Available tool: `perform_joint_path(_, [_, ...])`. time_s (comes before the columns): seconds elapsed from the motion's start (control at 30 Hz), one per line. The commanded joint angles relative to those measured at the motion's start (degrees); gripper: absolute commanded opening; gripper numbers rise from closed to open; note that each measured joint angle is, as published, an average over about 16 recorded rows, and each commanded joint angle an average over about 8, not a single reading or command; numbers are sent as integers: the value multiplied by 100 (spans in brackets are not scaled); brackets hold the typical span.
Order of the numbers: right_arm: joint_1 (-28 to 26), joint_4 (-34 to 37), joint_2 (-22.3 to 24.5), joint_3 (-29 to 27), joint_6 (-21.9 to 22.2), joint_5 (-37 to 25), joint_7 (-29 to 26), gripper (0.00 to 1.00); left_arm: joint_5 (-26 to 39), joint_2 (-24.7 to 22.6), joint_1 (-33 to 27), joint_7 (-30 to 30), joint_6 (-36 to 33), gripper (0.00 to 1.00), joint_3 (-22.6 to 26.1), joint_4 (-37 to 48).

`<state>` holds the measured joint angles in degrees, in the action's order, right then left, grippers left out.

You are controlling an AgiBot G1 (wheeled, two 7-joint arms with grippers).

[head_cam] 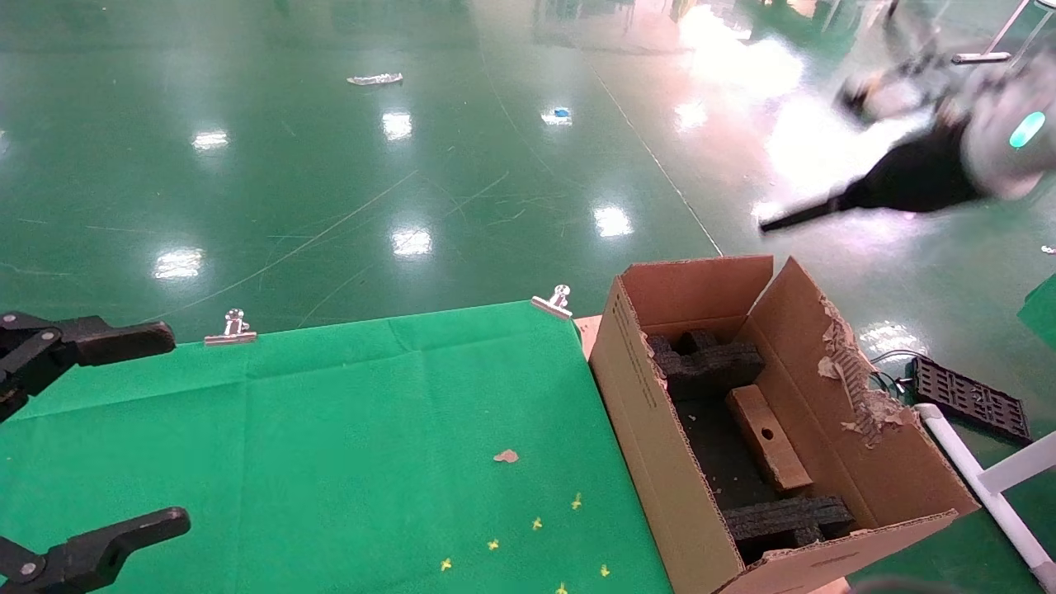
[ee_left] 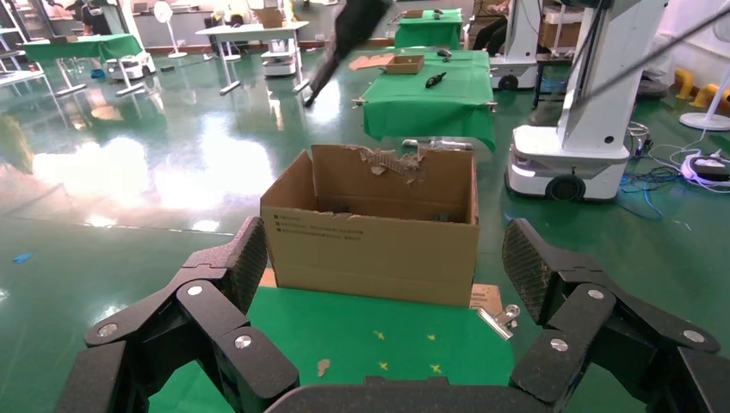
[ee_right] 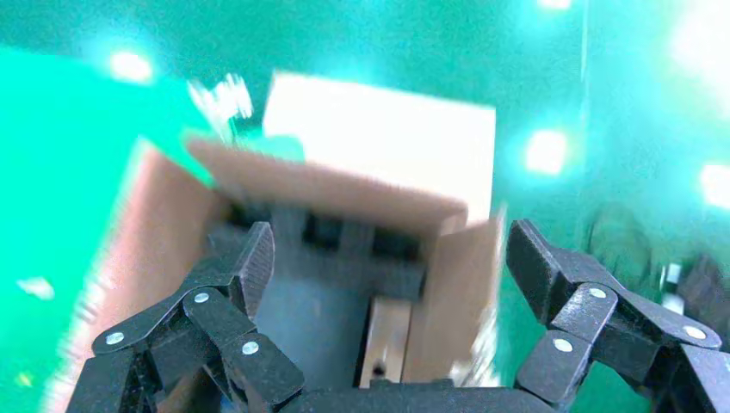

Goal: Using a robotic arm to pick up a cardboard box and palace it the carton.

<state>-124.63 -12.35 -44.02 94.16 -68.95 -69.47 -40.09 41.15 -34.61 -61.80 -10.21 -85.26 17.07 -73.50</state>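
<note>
The carton stands at about 4 o'clock in the head view, hard against the right edge of the green-covered counter. Its flaps are upright and the far-right one is torn and ragged. Corrugated walls like these are stiff but give under a knock, and the torn flap could snag a passing finger.

Inside it, black foam inserts sit at the 12 and 6 o'clock ends, leaving an open channel between them. The cardboard box lies in that channel, tilted, with its round hole facing up, so it appears to be already placed. It looks light, rigid enough to pinch and worn at the surfaces. If it had to be taken up again, gripping across its narrow width near the middle should hold best. The taped faces may be slick.

The robotic arm is high at 2 o'clock, well clear of the carton, and its right gripper looks down into the carton with the jaws spread wide and empty. The left gripper is parked at 9 o'clock over the counter, jaws likewise released.

Room above the carton is open. The tight edges are the flaps and foam.
</note>
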Motion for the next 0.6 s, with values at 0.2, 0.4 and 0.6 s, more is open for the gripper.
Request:
perform_joint_path(0.2, [-661,-664,331,-85,-136,39,160,100,-1,1,0,1,1,100,2,0])
perform_joint_path(0.4, [-663,-1081,498,-230,-103,70,216,100,-4,1,0,2,2,100,2,2])
perform_joint_path(0.6, [-103,-1534,551,-852,-222,287,442,100,-5,1,-2,4,1,100,4,5])
